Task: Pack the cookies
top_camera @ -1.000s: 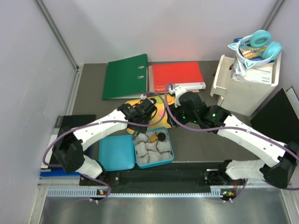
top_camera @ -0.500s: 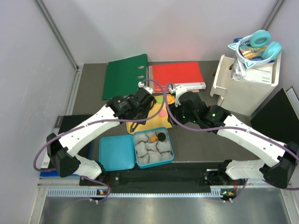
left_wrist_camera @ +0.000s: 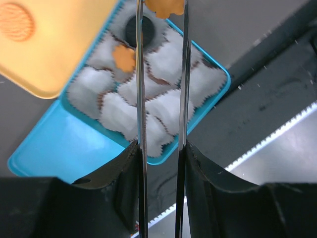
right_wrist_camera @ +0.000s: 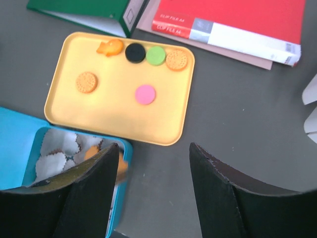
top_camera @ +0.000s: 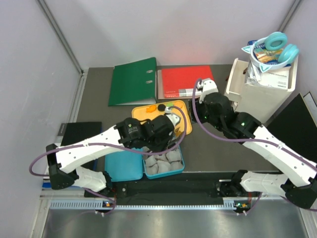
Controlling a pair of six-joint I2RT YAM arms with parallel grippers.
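Note:
The cookies lie on a yellow tray (right_wrist_camera: pixel 114 114): a black one (right_wrist_camera: pixel 134 52), a green one (right_wrist_camera: pixel 155 55), a pink one (right_wrist_camera: pixel 145 94) and three orange ones (right_wrist_camera: pixel 86 82). The tray also shows in the top view (top_camera: pixel 141 113). My left gripper (left_wrist_camera: pixel 162 10) is shut on an orange cookie (left_wrist_camera: pixel 166 6) and hangs over the blue box (left_wrist_camera: pixel 218 94) of grey paper cups. The box holds a black cookie (left_wrist_camera: pixel 134 29) and an orange one (left_wrist_camera: pixel 124 57). In the top view the left gripper (top_camera: pixel 170 140) is above the box (top_camera: pixel 181 161). My right gripper (right_wrist_camera: pixel 153 148) is open and empty, raised right of the tray (top_camera: pixel 200 110).
The blue lid (top_camera: pixel 123 163) lies left of the box. A green binder (top_camera: pixel 132 81) and a red folder (top_camera: pixel 187 81) lie behind the tray. A white bin (top_camera: pixel 262 89) with teal headphones stands at the right. Black flat items lie at the far left (top_camera: pixel 79 131) and right (top_camera: pixel 297 119).
My left gripper rose from near the tray and moved over the box, still with an orange cookie. My right gripper pulled back from the tray to the right.

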